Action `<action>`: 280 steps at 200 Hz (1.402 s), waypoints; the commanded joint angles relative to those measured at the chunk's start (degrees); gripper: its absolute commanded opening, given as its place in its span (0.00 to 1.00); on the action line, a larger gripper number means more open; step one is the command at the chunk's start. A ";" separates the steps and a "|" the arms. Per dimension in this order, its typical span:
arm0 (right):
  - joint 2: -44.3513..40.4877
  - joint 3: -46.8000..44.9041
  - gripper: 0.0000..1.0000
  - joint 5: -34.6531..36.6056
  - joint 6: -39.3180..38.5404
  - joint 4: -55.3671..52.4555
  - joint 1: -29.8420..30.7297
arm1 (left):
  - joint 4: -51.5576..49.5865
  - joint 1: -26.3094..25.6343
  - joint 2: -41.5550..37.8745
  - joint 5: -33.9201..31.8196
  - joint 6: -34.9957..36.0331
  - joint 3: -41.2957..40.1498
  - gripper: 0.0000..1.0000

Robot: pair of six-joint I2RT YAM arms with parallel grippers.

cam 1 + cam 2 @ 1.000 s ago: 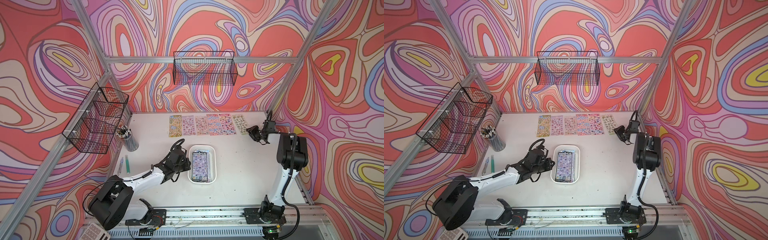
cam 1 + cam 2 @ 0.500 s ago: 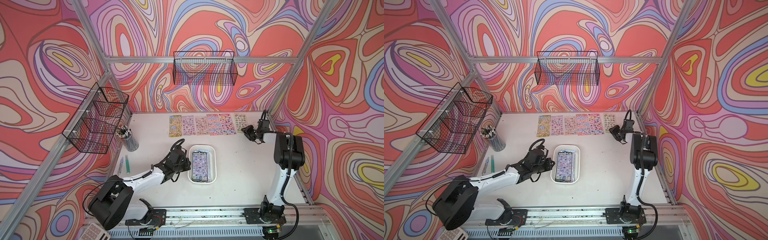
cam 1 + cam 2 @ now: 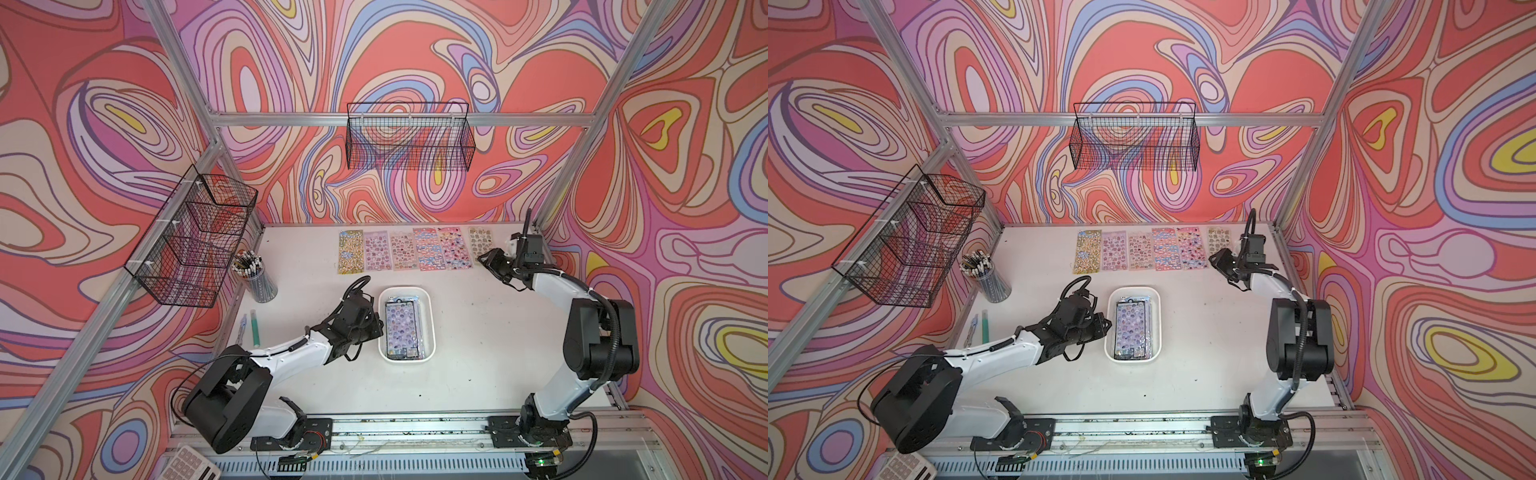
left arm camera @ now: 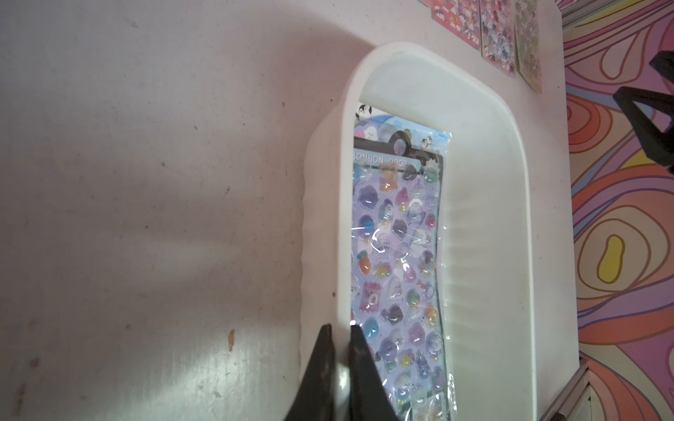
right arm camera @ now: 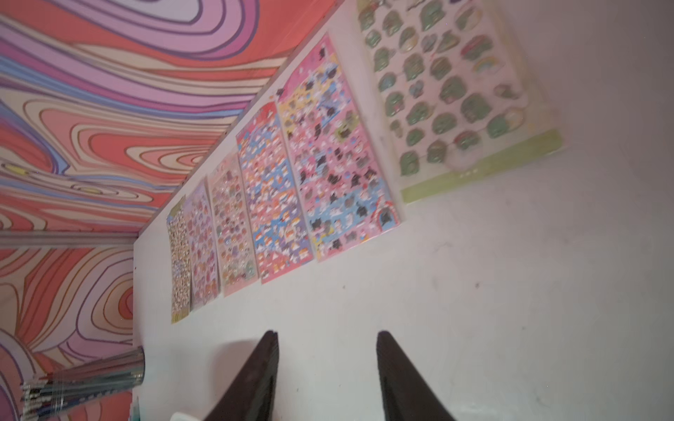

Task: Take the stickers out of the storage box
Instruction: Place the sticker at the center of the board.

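Observation:
The white storage box [image 3: 431, 328] [image 3: 1158, 324] sits mid-table with a stack of stickers [image 3: 402, 330] [image 4: 397, 255] inside, a lilac sheet on top. My left gripper [image 3: 379, 326] [image 4: 340, 328] is shut on the box's left wall, one finger inside and one outside. Several more sticker sheets [image 3: 415, 249] [image 5: 291, 182] lie in a row along the back wall. The yellow-green sheet [image 3: 480, 243] [image 5: 456, 91] ends that row on the right. My right gripper [image 3: 484, 259] [image 5: 325, 333] hovers open and empty just in front of that sheet.
A clear cup of pens [image 3: 257, 278] stands at the back left, with two loose pens [image 3: 254, 330] on the table in front of it. Black wire baskets hang on the left wall [image 3: 191, 241] and back wall [image 3: 409, 137]. A calculator [image 3: 191, 463] lies by the front rail.
My right gripper has moved left from the back right corner towards the end of the sheet row, staying open. The left arm and the box have moved slightly towards the back.

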 commanded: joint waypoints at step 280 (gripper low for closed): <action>-11.74 -14.96 0.29 14.46 -2.58 -12.76 30.98 | -29.66 -3.01 -19.61 -15.99 11.07 13.17 0.58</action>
